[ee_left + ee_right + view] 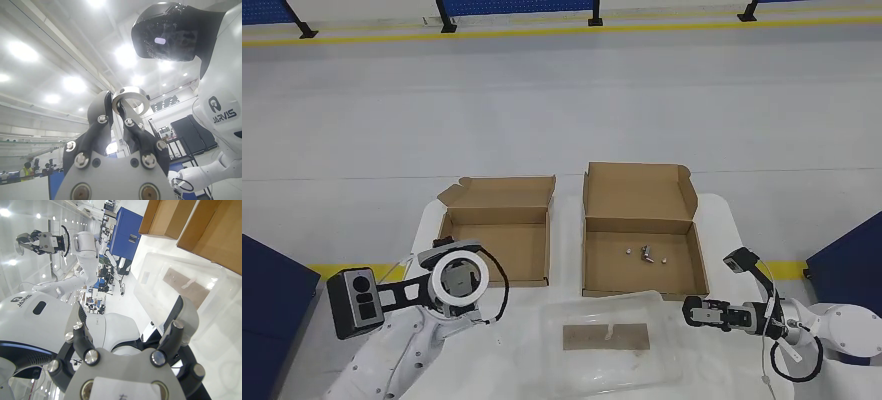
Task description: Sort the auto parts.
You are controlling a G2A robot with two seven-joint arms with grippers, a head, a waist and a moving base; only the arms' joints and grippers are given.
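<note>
White desk (567,270) with a clear plastic bin (592,298) nearest the robot, and the right gripper (697,312) is just off the bin's right side, wide open with nothing in it. On the bin's left, the left gripper (114,105) points up, pinching the wall of a metal ring (132,91) with one finger through the hole. Further back are two open cardboard boxes, and the right box (597,275) has a few small metal parts (647,252) inside.

The white table (567,250) bears an open cardboard box (512,250), a second box (612,262) (just beside) and seemingly a clear tub (562,362).
</note>
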